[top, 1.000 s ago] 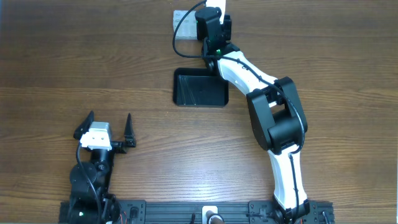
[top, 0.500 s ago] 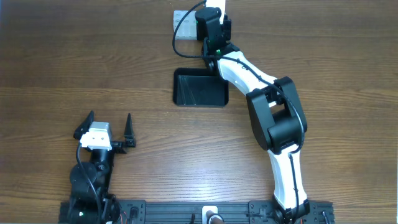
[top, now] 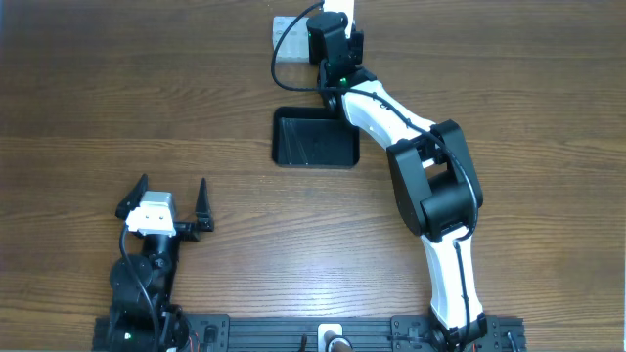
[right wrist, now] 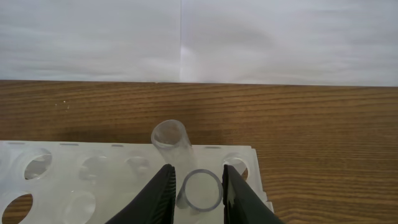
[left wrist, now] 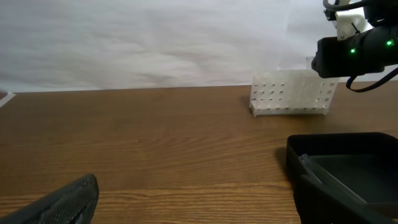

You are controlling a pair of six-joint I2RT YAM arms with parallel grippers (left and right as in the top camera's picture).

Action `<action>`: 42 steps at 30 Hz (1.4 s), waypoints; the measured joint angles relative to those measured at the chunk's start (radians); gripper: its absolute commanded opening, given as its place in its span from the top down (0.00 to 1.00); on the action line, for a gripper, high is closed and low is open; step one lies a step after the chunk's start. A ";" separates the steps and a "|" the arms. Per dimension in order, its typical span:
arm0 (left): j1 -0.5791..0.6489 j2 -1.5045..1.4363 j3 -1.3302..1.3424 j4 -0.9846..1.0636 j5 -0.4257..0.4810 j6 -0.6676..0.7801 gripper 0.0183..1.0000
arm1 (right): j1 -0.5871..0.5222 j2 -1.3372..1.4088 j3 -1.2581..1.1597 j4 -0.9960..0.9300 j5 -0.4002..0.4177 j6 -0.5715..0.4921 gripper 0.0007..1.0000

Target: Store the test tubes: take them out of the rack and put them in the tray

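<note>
The right gripper (right wrist: 198, 177) is positioned over the end of the white rack (right wrist: 62, 186), at the table's (top: 509, 78) far edge. Its jaws are closed on one upright test tube (right wrist: 200, 191), still seated in the rack. A second tube (right wrist: 169, 142) stands just behind it. The black tray (top: 277, 137) lies near the rack (toward the arm bases). The left gripper (top: 171, 200) rests near its base, well apart, with jaws spread wide.
</note>
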 measured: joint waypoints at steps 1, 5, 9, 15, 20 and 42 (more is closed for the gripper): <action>0.000 0.000 0.000 0.000 0.000 0.000 0.00 | 0.000 0.000 0.000 0.000 0.000 0.000 0.77; 0.000 0.000 0.000 0.000 0.000 0.000 0.00 | 0.000 0.000 0.000 0.003 -0.004 0.000 0.80; 0.000 0.000 0.000 0.000 0.000 0.000 0.00 | 0.000 0.001 0.000 0.003 -0.008 0.000 0.82; 0.000 0.000 0.000 0.000 0.000 0.000 0.00 | 0.000 0.001 0.000 0.003 -0.008 0.000 0.85; 0.000 0.000 0.000 0.000 0.000 0.000 0.00 | 0.000 0.001 0.000 0.003 -0.008 0.000 0.88; 0.000 0.000 0.000 0.000 0.000 0.000 0.00 | 0.005 -0.062 0.000 -0.035 -0.011 -0.037 0.90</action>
